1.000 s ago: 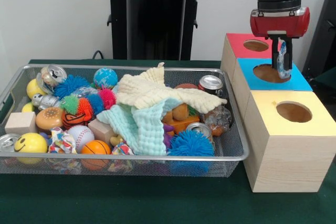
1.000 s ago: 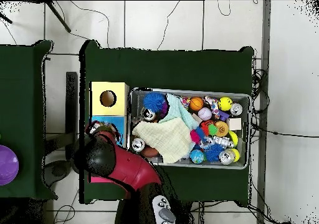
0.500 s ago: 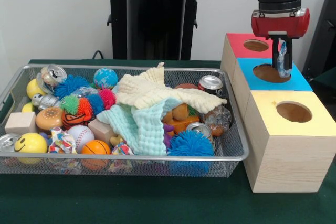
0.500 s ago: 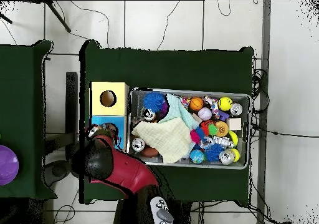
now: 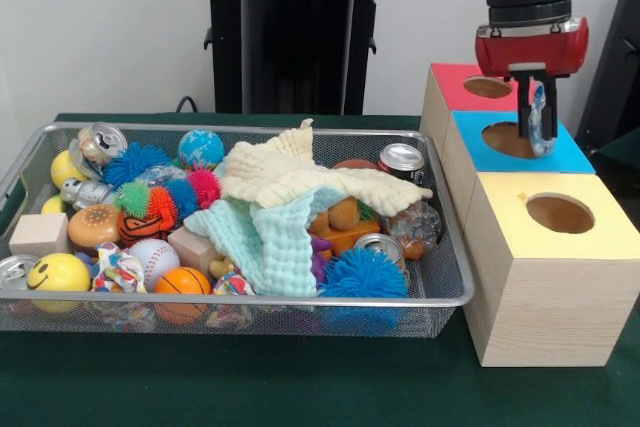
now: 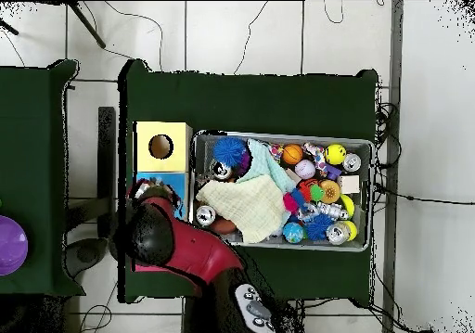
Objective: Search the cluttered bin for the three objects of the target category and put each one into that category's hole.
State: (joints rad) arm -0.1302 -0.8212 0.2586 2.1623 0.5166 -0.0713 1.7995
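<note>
Arm comes straight down from the top edge in the front view, wrist vertical, red claw body directly above the blue-topped box (image 5: 515, 139). Overhead view: the arm's red and black bulk covers most of that box and the red one next to it.

Claw (image 5: 535, 117) points down, fingers close together, clamped on a small crumpled clear plastic piece (image 5: 540, 119) with a bluish tint. The piece hangs between the fingers, its lower end just over the blue box's hole (image 5: 513, 139), toward the hole's right rim. Cannot tell if it touches the rim.

Landmark = blue box. The red-topped box (image 5: 475, 87) sits touching it on the far side in the front view; the yellow-topped box (image 5: 555, 257) touches it on the near side. All three have round holes on top and stand in a row on the green worktop (image 5: 300, 387).

The wire mesh bin (image 5: 240, 302) sits just left of the boxes in the front view, alongside the blue and yellow ones. Inside: cream cloth (image 5: 300, 177) and mint cloth (image 5: 265, 242) piled in the middle, two cans (image 5: 402, 159) at the end nearest the blue box, a blue spiky ball (image 5: 365, 274) at the front corner. The far end from the box holds balls, a wooden block (image 5: 38, 233), a smiley ball (image 5: 58, 273) and more cans.
</note>
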